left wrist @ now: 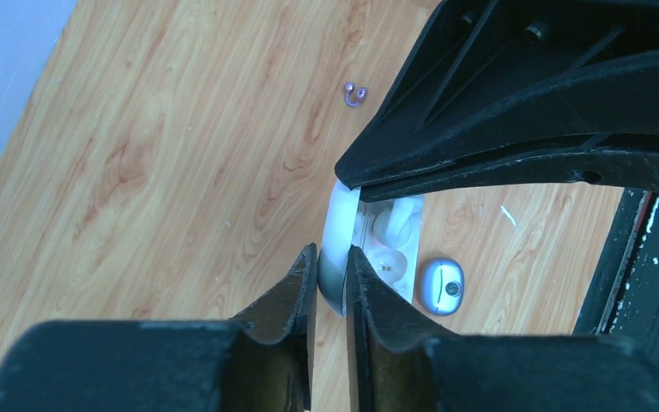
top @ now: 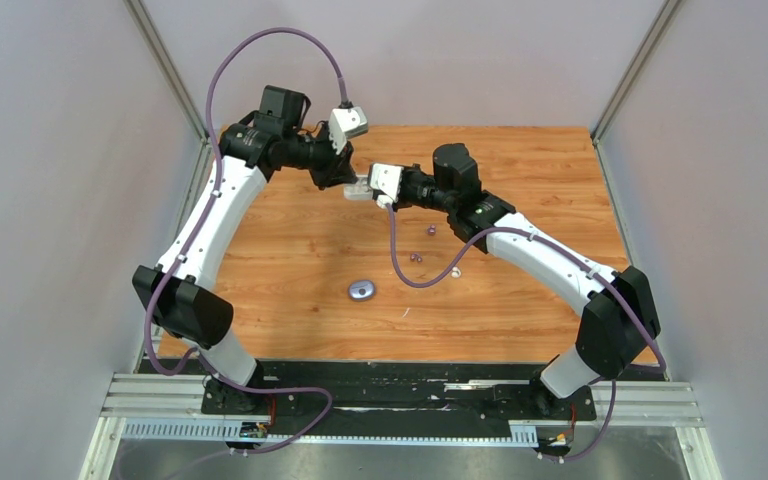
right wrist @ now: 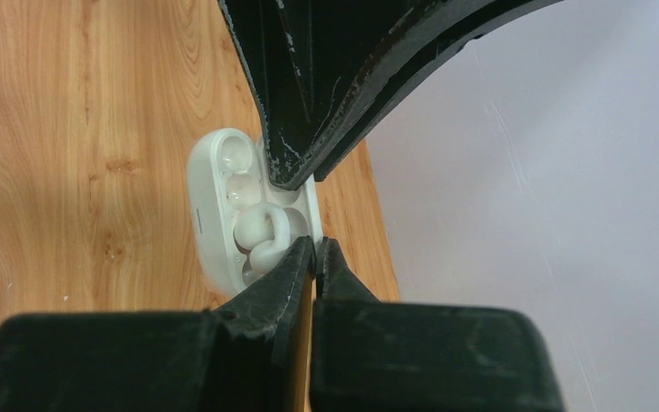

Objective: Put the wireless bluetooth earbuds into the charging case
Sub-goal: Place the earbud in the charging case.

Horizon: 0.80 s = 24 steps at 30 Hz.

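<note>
Clamping an open white charging case (right wrist: 210,202) from opposite sides, the two arms meet over the far middle of the wooden bench (top: 290,250); the case is held well clear of the wood. The left gripper (left wrist: 330,257) is closed on the case's rounded white shell, which sits squeezed between its two fingers. The right gripper (right wrist: 316,251) has its fingers pinched almost together on the thin rim at the case's other side. A white earbud (right wrist: 262,233) lies curled in the case's moulded tray. Nearer the arm bases, a purple case (top: 362,290) rests alone on the bench. Two purple earbuds (top: 416,257) lie loose on the wood, slightly apart, between that case and the right arm.
</note>
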Motion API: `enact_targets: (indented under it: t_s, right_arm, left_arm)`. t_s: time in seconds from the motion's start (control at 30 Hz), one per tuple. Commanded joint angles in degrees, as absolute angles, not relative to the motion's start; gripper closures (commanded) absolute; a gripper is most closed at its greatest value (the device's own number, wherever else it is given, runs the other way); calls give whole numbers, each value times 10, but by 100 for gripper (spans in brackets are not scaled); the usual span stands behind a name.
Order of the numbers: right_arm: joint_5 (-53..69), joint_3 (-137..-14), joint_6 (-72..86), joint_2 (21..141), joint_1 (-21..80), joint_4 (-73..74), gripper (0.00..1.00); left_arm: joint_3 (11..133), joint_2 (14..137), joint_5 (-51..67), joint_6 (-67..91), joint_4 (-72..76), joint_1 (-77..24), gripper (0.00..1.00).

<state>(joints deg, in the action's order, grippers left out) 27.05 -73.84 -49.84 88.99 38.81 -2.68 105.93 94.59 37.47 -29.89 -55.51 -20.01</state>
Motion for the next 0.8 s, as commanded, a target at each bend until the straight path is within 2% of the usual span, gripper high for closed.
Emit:
enact_targets:
  t_s: [0.0, 0.17, 0.6, 0.77]
  right_arm:
    - [284, -747, -502, 873, 390, -38, 100]
    - [278, -746, -497, 876, 391, -38, 100]
    - [251, -748, -517, 874, 390, -38, 100]
    - [247, -754, -526, 872, 390, -51, 100]
  left_arm:
    - [1067, 939, 402, -310, -543, -203, 82]
    - [1039, 917, 415, -318, -523, -208, 100]
    - [911, 816, 414, -379, -410, -217, 100]
    - [903, 810, 438, -380, -411, -217, 100]
